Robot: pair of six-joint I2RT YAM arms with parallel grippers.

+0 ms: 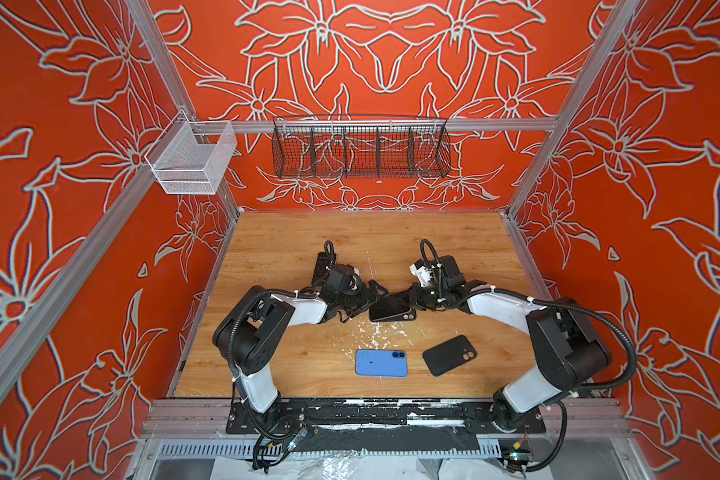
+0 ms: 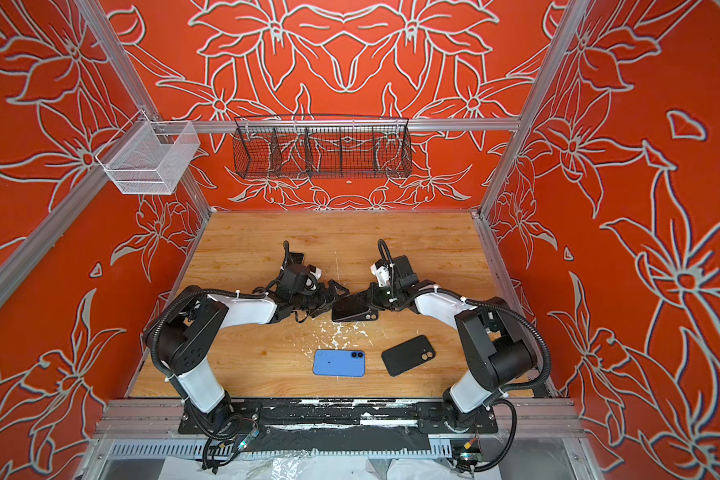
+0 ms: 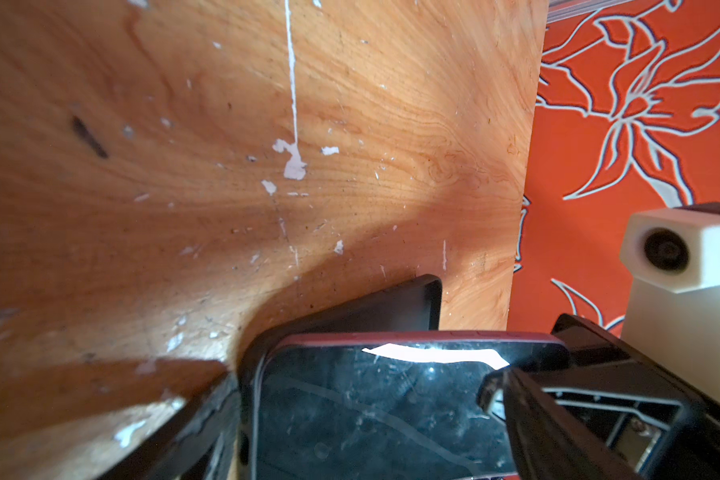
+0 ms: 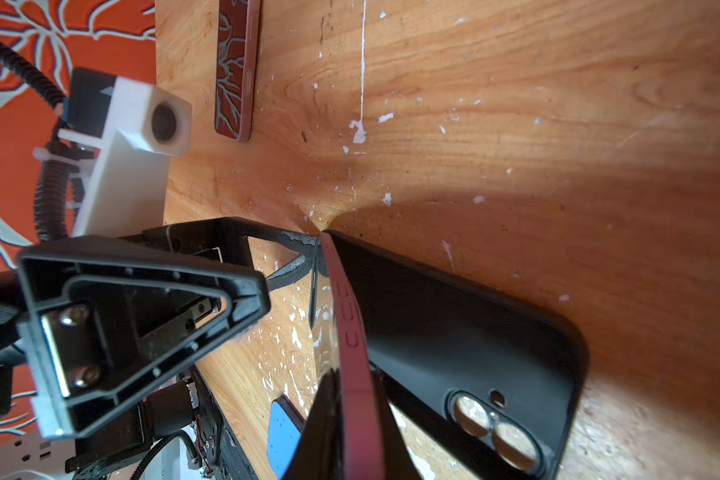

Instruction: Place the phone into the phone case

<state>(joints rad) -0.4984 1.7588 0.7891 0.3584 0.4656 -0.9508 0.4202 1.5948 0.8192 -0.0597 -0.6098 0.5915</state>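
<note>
Right hand clamping phone, left hand spread beside

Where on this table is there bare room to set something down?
The table's back strip by the wall is bare; so is the front left, beside the blue phone. Crowded: the middle, where left gripper and right gripper nearly meet.

No legible text, label, brand, number or sign on anything here.

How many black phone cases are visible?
2. The front case lies right of the blue phone; the middle case is under the red phone in the right pincer. Arms may hide others.
</note>
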